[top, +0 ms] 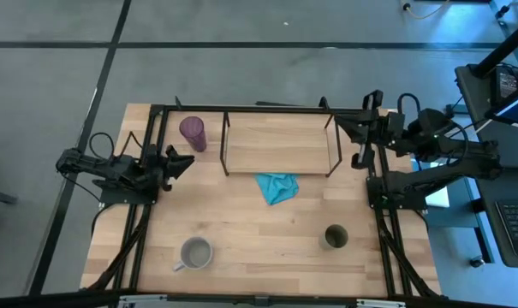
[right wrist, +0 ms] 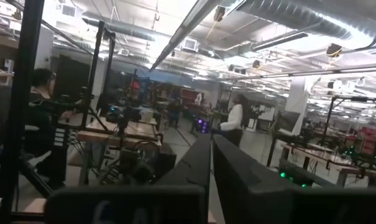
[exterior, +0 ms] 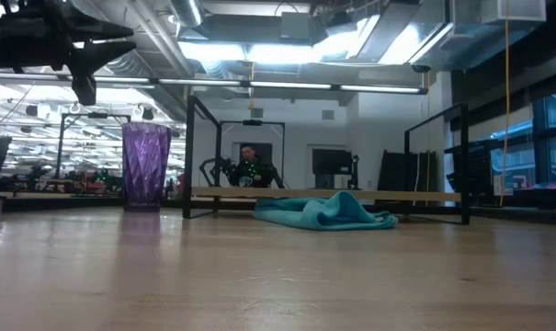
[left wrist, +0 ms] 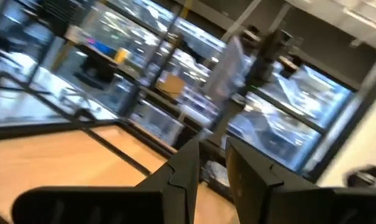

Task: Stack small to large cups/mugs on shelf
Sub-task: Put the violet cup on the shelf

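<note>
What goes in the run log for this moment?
left gripper: empty, beside purple tumbler | right gripper: shut, parked | wooden wire-framed shelf: bare

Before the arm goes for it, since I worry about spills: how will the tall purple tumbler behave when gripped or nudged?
The purple tumbler stands tall and narrow on the table, so a push near its rim would probably tip it. Its see-through, faceted wall suggests light plastic, likely easy to lift but perhaps slippery. It has no handle, so a grip must go around its body.

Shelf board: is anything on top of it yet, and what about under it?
The shelf board is bare on top; no cup stands on it. The teal cloth lies on the table just in front. The board hides whatever is beneath it from above.
</note>
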### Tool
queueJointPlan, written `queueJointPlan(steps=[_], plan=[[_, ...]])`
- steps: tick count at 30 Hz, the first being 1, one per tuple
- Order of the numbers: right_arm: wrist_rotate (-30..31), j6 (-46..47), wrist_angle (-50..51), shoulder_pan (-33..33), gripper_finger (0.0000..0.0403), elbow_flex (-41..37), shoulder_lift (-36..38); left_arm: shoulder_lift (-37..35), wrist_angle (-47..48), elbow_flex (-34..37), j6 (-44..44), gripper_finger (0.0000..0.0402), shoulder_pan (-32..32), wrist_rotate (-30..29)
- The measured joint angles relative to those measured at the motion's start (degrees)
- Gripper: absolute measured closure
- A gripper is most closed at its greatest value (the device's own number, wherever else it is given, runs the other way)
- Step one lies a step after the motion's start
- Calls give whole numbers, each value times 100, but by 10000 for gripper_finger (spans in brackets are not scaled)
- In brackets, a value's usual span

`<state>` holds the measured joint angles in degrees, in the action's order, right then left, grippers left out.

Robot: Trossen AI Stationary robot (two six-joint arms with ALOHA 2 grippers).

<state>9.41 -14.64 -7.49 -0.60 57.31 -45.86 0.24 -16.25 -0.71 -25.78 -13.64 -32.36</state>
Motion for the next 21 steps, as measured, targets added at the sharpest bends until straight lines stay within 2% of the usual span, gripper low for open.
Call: queueJointPlan(steps=[2, 8, 12, 15, 18, 21], plan=[[2, 159, 26, 0, 381, -34, -1, 1, -40, 0, 60, 327, 1, -300], [4, 414, 29, 0, 381, -36, -25, 1, -645, -2, -84, 327, 1, -271], [4, 416, 11, 0, 381, -36, -21, 1, -1347, -2, -145, 327, 1, -665], [4, 414, 11, 0, 381, -38, -19, -1, -1760, -82, 114, 327, 1, -683], [4, 393, 10, 0, 381, -38, -19, 4, -881, -677, 482, 328, 1, -464], [4, 384, 9, 0, 381, -40, -17, 136, 1232, -1779, 678, 328, 1, -564]])
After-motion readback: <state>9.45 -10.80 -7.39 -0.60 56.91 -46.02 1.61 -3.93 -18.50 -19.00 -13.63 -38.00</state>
